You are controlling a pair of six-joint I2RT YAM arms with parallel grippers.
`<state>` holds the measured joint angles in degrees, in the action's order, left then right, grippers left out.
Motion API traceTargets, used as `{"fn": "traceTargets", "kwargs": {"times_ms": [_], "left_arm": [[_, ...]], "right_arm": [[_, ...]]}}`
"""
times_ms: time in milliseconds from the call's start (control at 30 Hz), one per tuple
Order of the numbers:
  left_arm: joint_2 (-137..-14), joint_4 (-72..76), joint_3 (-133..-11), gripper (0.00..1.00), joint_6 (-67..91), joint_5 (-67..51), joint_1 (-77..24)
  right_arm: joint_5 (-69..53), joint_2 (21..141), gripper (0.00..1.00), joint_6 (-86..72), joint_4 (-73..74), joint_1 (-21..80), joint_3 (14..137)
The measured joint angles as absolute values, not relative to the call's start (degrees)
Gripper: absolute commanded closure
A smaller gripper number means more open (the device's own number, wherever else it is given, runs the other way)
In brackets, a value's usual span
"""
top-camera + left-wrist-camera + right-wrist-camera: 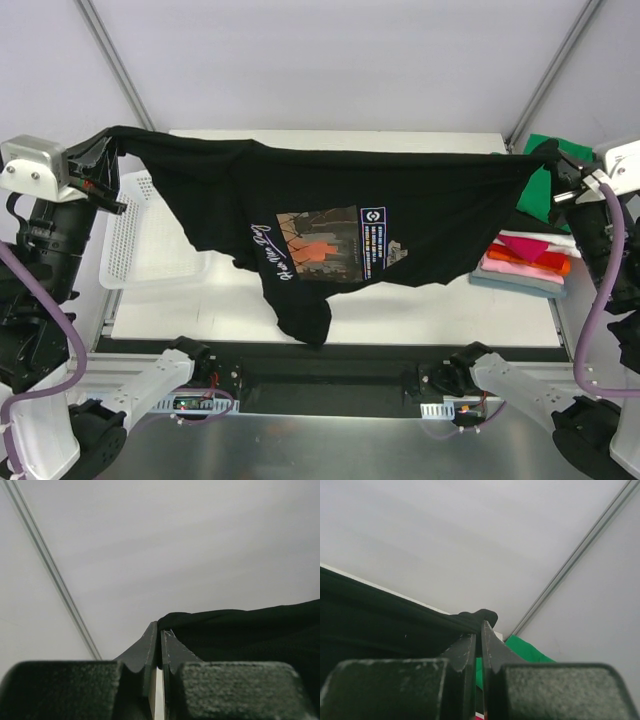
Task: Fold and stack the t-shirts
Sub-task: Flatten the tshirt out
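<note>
A black t-shirt (pixel 330 210) with a rectangular white and red chest print hangs stretched in the air across the table. My left gripper (pixel 105 150) is shut on its left top corner; in the left wrist view the cloth (pixel 240 630) is pinched between the closed fingers (pixel 152 645). My right gripper (pixel 555 158) is shut on the right top corner; the right wrist view shows black cloth (pixel 395 625) clamped at the fingertips (pixel 487 640). The shirt's lower edge droops near the table's front. A stack of folded t-shirts (pixel 525 262) in red, pink and orange lies at the right, with a green one (pixel 540 190) behind.
A white plastic mesh basket (pixel 150 240) stands at the left of the table, partly under the hanging shirt. The green folded shirt also shows in the right wrist view (pixel 527 652). The arm bases sit along the near edge.
</note>
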<state>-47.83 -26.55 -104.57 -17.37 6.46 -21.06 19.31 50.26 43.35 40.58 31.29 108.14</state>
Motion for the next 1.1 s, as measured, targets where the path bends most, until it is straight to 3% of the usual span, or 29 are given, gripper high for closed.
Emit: {"fn": "traceTargets", "kwargs": {"times_ms": [1100], "left_arm": [[-40.7, -33.8, -108.8, 1.00, -17.1, -1.1, -19.4]], "right_arm": [[14.1, 45.6, 0.99, 42.0, 41.4, 27.9, 105.7]]}}
